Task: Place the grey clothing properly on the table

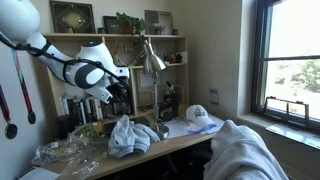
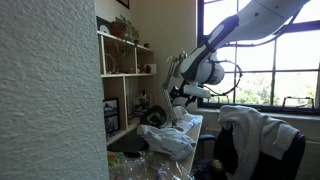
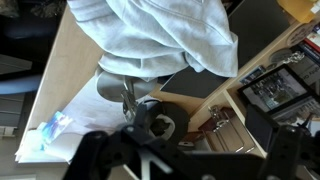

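The grey clothing (image 1: 128, 137) lies crumpled in a heap on the wooden table (image 1: 172, 145); it shows in both exterior views (image 2: 165, 138) and fills the top of the wrist view (image 3: 160, 35). My gripper (image 1: 120, 100) (image 2: 180, 98) hangs above the table just behind the heap, near the lamp, apart from the cloth. In the wrist view its dark fingers (image 3: 190, 165) are spread wide with nothing between them.
A silver desk lamp (image 1: 152, 60) stands right beside the gripper, its base (image 3: 115, 85) next to the cloth. A white cap (image 1: 198, 115) and plastic bags (image 1: 60, 152) lie on the table. Shelves (image 1: 110, 40) stand behind. A chair draped with a pale garment (image 2: 255, 135) stands in front.
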`<state>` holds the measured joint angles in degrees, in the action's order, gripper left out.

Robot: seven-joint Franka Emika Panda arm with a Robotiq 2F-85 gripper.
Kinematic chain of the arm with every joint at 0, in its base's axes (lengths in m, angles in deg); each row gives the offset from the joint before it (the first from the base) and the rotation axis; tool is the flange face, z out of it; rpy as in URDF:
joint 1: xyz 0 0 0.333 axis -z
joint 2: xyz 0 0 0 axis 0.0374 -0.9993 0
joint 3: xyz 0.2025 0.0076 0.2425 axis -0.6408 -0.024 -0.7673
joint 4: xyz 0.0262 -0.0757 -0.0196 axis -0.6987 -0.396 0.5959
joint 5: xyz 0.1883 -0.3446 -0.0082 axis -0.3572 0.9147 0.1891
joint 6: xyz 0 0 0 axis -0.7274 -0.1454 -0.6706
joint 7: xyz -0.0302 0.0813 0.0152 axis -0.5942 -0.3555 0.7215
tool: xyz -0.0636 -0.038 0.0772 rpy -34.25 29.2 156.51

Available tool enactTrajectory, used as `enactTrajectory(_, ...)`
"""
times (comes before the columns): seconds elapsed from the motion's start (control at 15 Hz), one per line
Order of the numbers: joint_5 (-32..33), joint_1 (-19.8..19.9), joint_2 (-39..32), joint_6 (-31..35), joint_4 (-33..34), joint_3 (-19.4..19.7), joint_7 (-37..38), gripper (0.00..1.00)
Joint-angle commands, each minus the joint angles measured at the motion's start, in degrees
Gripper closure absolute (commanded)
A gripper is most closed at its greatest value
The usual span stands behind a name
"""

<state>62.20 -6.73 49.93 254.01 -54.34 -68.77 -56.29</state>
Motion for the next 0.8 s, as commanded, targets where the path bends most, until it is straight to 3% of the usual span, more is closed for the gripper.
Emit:
enactTrajectory(0.0,0.87,1.61,7.45,-6.48,-4.36,1.37,-2.32,0.0)
enactTrajectory(0.4,8.85,8.02,10.06,-13.11,-5.13,1.67,-0.19,0.0)
enactTrajectory(0.73,18.23,13.92,4.39,-18.2,-1.34,1.57,1.52,0.0)
